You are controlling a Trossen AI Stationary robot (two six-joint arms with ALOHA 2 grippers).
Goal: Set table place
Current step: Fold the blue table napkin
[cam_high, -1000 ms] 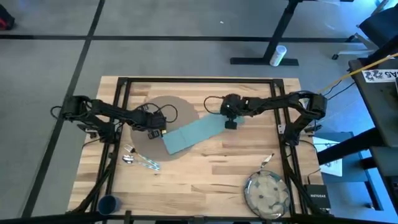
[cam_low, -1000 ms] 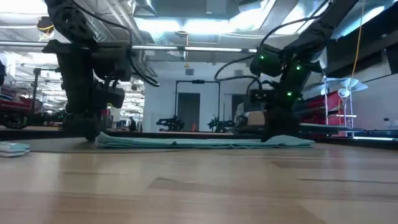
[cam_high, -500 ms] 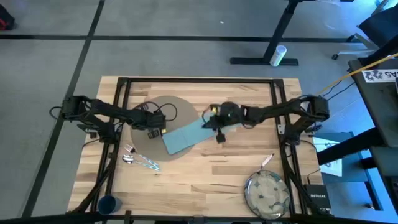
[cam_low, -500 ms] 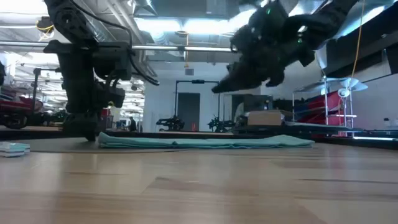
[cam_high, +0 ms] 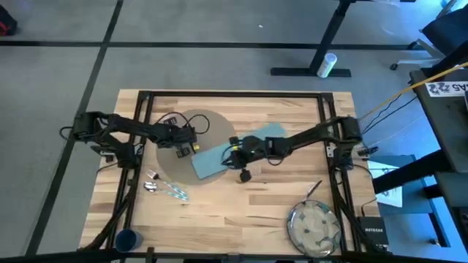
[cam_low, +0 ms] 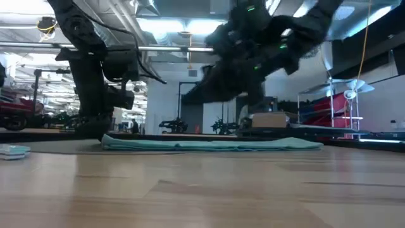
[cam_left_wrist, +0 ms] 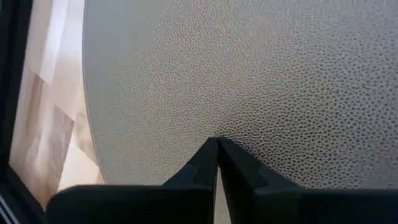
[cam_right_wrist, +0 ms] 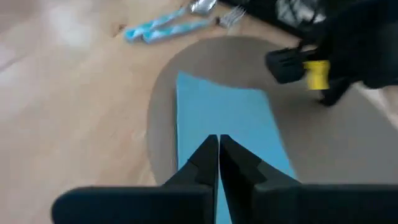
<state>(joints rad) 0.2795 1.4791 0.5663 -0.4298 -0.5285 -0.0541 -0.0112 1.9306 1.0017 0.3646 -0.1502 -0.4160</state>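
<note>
On placemat (cam_high: pixel 172 164): flat teal napkin (cam_high: pixel 219 157).

The teal napkin (cam_high: pixel 232 152) is lying flat, partly overlapping the round grey-brown placemat (cam_high: pixel 173 164) on the table (cam_high: pixel 241 212); the speckled plate (cam_high: pixel 314 226) is sitting near the table's corner.

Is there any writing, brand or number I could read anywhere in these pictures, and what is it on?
"NETGEAR": on the small black box beside the table, barely legible in the high view.
White sheet with dark print at the right edge of the high view: too blurred to read.
Nothing readable on the placemat, napkin, plate or arms.
</note>
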